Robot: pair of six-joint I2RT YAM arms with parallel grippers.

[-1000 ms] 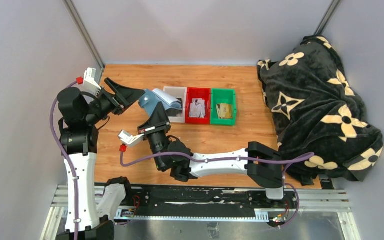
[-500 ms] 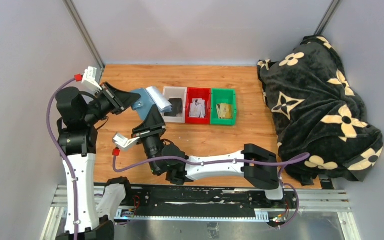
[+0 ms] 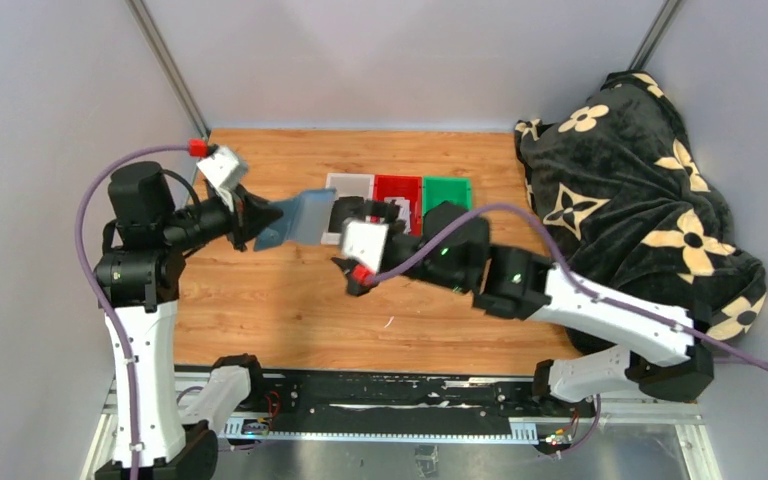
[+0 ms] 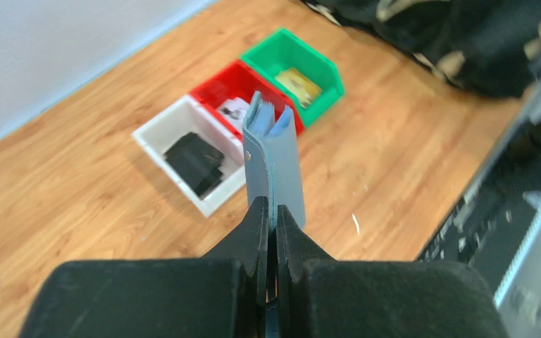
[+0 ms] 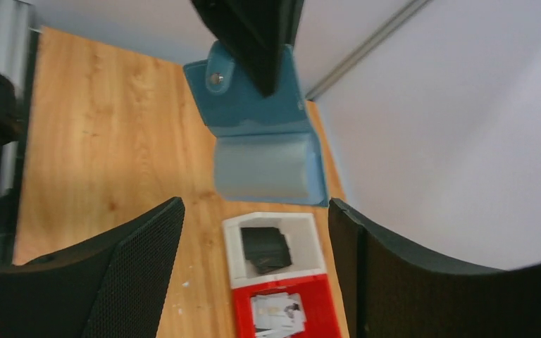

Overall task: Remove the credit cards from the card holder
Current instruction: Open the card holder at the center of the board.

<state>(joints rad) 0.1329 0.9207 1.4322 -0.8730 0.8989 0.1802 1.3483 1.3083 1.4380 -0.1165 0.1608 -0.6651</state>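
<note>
Three bins stand in a row: white bin [image 4: 156,130], red bin [image 4: 211,88], green bin [image 4: 324,70]. Just left of the white bin, the left gripper [image 4: 276,211] pinches the blue card holder [image 4: 273,169] tight, up in the air. The right gripper [image 5: 255,208], near the white bin, has its jaws wide and holds nothing. A dark wallet-like thing lies in the white bin. Print on the papers [image 4: 234,109] in the red bin is too small to read.
</note>
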